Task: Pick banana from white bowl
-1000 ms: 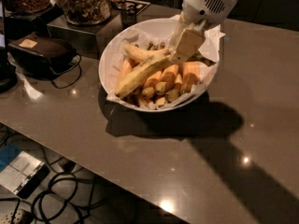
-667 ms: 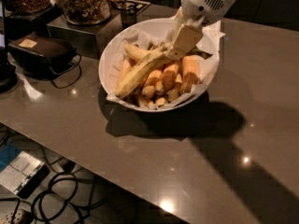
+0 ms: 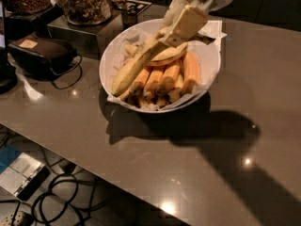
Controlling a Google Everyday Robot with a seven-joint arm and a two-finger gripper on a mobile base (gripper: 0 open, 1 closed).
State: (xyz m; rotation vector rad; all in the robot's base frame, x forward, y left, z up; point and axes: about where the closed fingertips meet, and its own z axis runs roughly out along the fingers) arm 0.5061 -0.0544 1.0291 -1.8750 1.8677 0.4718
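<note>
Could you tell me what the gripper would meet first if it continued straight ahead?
The banana: the gripper, over the white bowl, points down-left at its upper end and may already touch it.

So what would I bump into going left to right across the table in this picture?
Dark pouch → glass jar → banana, tilted over the small bananas in the white bowl → the robot's hand, gripping the banana's upper end.

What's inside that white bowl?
A long pale banana lies over small orange bananas and a curved banana, on crumpled paper. The gripper above the far side of the bowl covers the long banana's top end; its bottom end is visible.
</note>
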